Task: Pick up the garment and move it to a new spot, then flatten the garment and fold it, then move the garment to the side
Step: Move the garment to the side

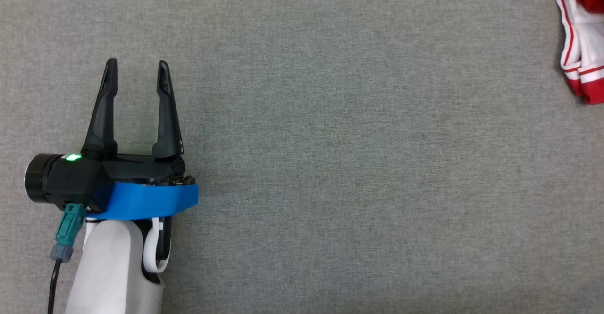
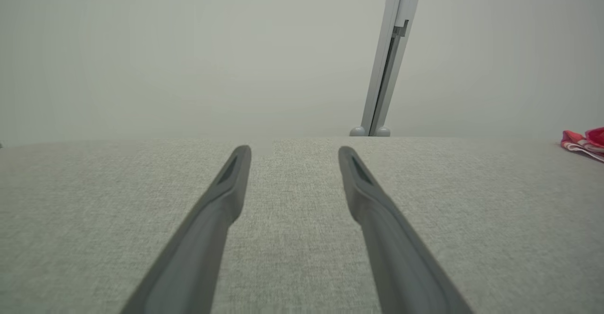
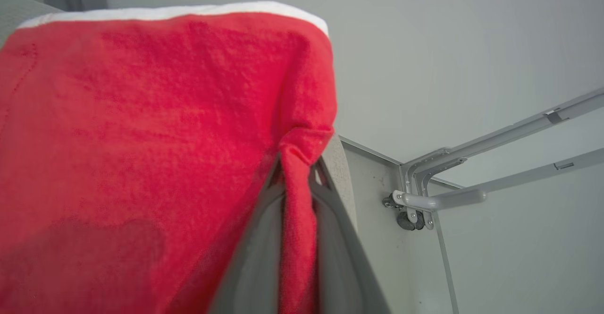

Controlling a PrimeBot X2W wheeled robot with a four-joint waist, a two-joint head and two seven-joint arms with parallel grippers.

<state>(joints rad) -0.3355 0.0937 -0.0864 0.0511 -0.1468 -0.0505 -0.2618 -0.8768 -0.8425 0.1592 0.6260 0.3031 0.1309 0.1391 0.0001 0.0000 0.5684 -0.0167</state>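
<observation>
The garment [image 1: 583,45], red cloth with white bands and thin red stripes, lies bunched far over toward the right edge of the grey fabric-topped desk [image 1: 330,163], well apart from the left gripper [image 1: 137,68]. That gripper hovers low over bare desk with its fingers spread wide and nothing between them. In the right wrist view the right gripper [image 3: 298,163] is closed on a pinched fold of the red cloth, close to a desk edge with a metal frame [image 3: 424,196] below it. The cloth looks soft, light and limp, a towelling sort of knit, so I'd expect it to sag and fold on itself when lifted. A hem or corner near the white trim seems a better hold than a mid-panel pinch.
</observation>
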